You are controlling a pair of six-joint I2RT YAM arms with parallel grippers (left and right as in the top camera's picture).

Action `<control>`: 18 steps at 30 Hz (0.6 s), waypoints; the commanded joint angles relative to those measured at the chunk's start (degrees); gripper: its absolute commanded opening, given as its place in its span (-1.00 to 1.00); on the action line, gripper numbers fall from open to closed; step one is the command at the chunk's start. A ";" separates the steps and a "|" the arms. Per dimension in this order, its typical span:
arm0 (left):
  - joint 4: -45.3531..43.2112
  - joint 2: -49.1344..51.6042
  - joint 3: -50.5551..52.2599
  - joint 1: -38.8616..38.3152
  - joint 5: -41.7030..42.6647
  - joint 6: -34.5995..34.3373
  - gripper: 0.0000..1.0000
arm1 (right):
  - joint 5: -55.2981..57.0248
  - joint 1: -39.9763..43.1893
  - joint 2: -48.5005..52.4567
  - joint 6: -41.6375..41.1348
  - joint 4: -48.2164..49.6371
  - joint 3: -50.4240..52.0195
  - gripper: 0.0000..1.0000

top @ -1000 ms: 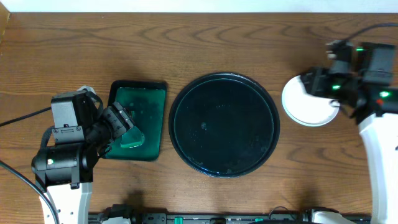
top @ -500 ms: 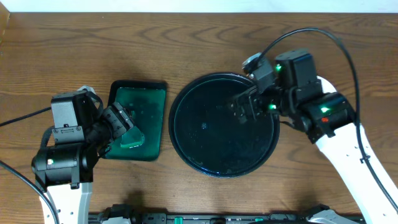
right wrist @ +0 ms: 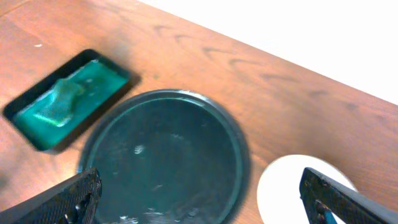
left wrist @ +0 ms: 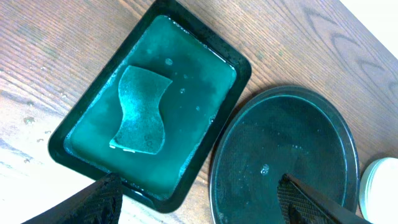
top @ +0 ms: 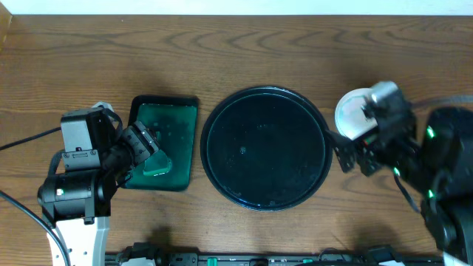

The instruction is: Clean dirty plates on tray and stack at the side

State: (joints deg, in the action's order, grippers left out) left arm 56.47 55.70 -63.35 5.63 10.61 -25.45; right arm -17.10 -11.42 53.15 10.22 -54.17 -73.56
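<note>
The round black tray (top: 266, 148) lies mid-table, wet and with no plates on it; it also shows as the tray (left wrist: 283, 155) and the tray (right wrist: 165, 155). Plain white plates (top: 353, 114) sit on the wood just right of it, half hidden by my right arm; how many I cannot tell. The plates (right wrist: 305, 186) show in the right wrist view, and a sliver of plate (left wrist: 380, 186) in the left wrist view. My right gripper (top: 353, 157) (right wrist: 202, 202) hangs open and empty between tray rim and plates. My left gripper (top: 148, 151) (left wrist: 202, 202) stands open and empty over the green tray's near corner.
A dark green rectangular tray (top: 164, 144) with a green cloth (left wrist: 140, 111) in teal liquid lies left of the black tray. The table's far edge meets a white wall. Cables trail by both arms.
My right arm swung from the plates out over the black tray, then back to the tray's right side, its jaws opening wide. The left arm has not moved.
</note>
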 commanded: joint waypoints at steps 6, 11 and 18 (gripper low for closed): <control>0.07 -0.35 -1.38 0.24 0.35 0.35 0.60 | 4.87 2.14 -18.45 0.96 19.41 26.99 0.99; 0.07 -0.35 -1.38 0.24 0.35 0.35 0.60 | 4.81 4.72 -30.64 -6.47 34.07 45.79 0.99; 0.07 -0.35 -1.38 0.24 0.35 0.35 0.60 | 4.83 4.83 -45.99 -9.55 44.37 62.95 0.99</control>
State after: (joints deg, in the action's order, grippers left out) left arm 56.47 55.70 -63.44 5.63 10.63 -25.45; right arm -12.78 -6.87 11.81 3.38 -12.05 -14.87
